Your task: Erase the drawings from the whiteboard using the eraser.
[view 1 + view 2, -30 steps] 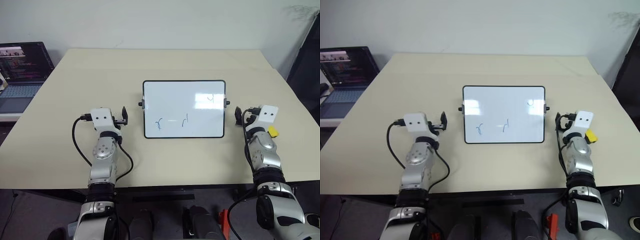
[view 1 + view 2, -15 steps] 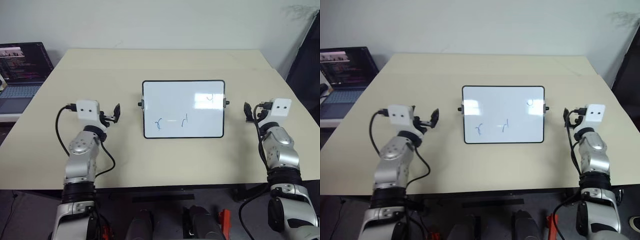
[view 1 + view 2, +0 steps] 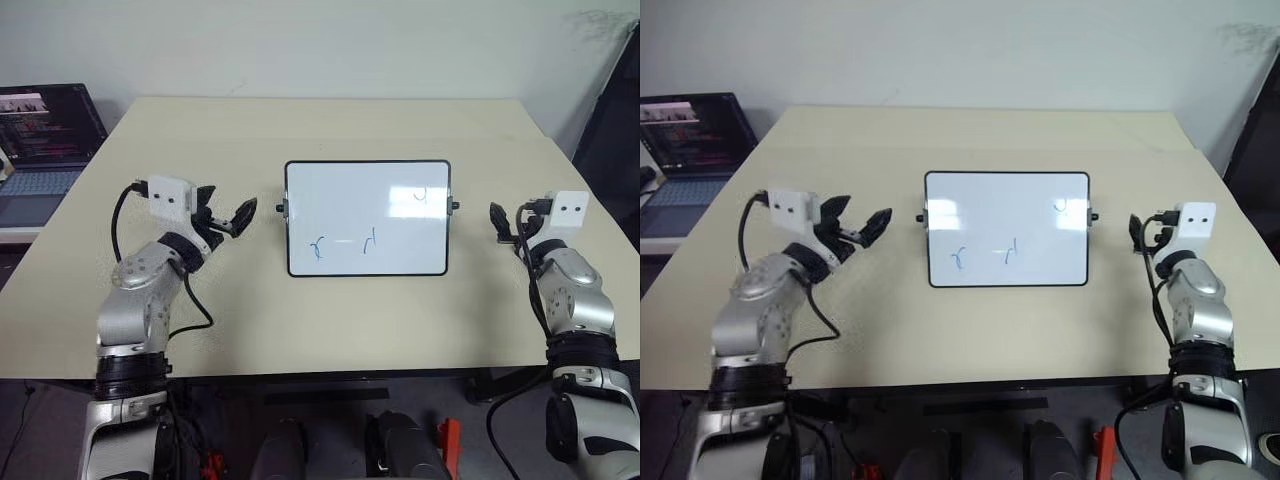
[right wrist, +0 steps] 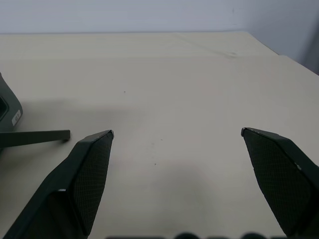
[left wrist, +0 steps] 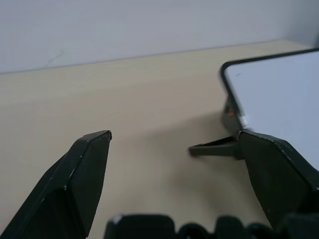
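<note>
Beige table (image 3: 300,320) top, with whiteboard (image 3: 360,200) propped up on a stand at its middle, long side running left to right. Propped so as to be rubbed from the front, most likely. Bears three drawings: blue hooks, two near the bottom edge (image 3: 319,247) (image 3: 370,240) and one up in the top right corner (image 3: 421,196). None wiped yet.

Left gripper (image 5: 174,133) hovering just left of the board's left edge, aimed across toward it, fingers (image 3: 246,209) spread wide, nothing between them. Looks placed to steady the board by its left side while the other arm wipes, though that is only a guess.

Right gripper (image 4: 177,131) hanging right of the board's right edge, apart from it, fingers (image 4: 89,169) spread as wide as they go, bare table between them. No eraser in either grip; cannot tell where the eraser lies. Needs finding and picking up before any wiping, so task judged barely begun.

No boxes, trays or bowls on the table; nothing to hold anything but the board with its marks. Laptop (image 3: 45,140) off the far left corner, lid up, well apart from the work.
</note>
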Motion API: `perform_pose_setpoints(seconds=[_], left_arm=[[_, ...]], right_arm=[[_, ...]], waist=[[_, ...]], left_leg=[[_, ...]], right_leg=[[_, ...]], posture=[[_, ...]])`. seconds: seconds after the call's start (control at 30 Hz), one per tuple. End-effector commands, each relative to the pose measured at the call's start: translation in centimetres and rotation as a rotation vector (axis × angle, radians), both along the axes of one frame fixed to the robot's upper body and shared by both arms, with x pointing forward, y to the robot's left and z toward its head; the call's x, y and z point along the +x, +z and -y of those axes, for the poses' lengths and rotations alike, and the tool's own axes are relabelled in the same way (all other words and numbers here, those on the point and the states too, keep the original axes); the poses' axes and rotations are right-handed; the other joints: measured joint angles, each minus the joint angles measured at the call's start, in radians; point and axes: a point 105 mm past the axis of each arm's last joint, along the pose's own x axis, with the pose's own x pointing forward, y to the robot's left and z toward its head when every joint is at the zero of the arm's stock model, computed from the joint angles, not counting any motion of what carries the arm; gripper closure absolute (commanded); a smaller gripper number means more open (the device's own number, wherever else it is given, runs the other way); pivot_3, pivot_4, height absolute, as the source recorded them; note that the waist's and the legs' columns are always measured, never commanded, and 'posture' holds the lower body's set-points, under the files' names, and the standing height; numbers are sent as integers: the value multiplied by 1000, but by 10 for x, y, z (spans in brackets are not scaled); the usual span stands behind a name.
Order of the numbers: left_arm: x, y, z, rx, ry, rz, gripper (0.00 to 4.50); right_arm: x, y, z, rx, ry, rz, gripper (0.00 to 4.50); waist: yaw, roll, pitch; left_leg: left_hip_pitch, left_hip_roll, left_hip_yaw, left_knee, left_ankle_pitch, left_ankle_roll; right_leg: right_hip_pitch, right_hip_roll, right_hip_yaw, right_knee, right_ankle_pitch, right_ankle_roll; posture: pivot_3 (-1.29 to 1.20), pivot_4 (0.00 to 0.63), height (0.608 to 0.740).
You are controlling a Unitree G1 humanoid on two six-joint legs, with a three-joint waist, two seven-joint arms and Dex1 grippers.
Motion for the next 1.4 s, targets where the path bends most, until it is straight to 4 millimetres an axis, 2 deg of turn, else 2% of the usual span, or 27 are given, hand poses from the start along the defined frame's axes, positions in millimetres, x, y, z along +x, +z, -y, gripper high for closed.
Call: perform_pose_setpoints(seconds=[0.03,0.2,0.47,0.6,0.73,0.83,0.97,1.1,1.2,1.4], left_arm=[[-9,32,6,17,-80,59,68],[-23,33,16,116,-202,11,68],[-50,37,41,125,-475,-89,68],[-54,27,51,174,-554,-140,68],[-60,23,72,167,-669,-161,68],[-59,18,89,159,-733,-176,68],[-58,4,116,177,-821,-204,68],[-58,-7,133,193,-875,-226,68],[-58,-14,140,201,-894,-238,68],[-62,-19,142,196,-910,-243,68]], right_arm=[[0,22,4,-27,3,61,0],[1,29,3,-68,9,59,0],[-2,36,11,-133,37,13,0],[-5,34,14,-157,55,-48,0],[-11,33,18,-159,97,-119,0],[-18,26,20,-178,139,-195,0],[-27,8,38,-206,151,-339,0],[-29,0,55,-169,152,-405,0],[-29,-6,66,-163,154,-451,0],[-23,-7,75,-176,174,-486,0]], waist=[[-1,0,0],[-6,0,0],[-8,1,1],[-8,1,1],[-7,1,1],[-5,1,1],[-3,1,1],[-6,1,1],[-11,1,1],[-16,1,1]], left_leg=[[0,0,0,0,0,0],[0,0,0,0,0,0],[0,0,0,0,0,0],[0,0,0,0,0,0],[0,0,0,0,0,0],[-1,0,0,0,0,0],[-1,0,0,0,0,0],[-1,0,1,0,0,0],[0,0,2,0,0,0],[0,0,2,0,0,0]], right_leg=[[0,0,0,0,0,0],[0,0,0,0,0,1],[0,0,0,-1,-1,1],[0,0,0,0,-1,1],[0,0,0,-1,-1,1],[0,0,0,-1,-1,1],[0,0,0,-1,-1,1],[0,0,1,-1,-1,1],[0,0,1,-1,-1,1],[0,0,2,-1,-1,2]], posture=[[0,150,740],[0,150,740],[0,150,740],[0,150,740],[0,150,740],[0,150,740],[0,150,740],[0,150,740],[0,150,740],[0,150,740]])
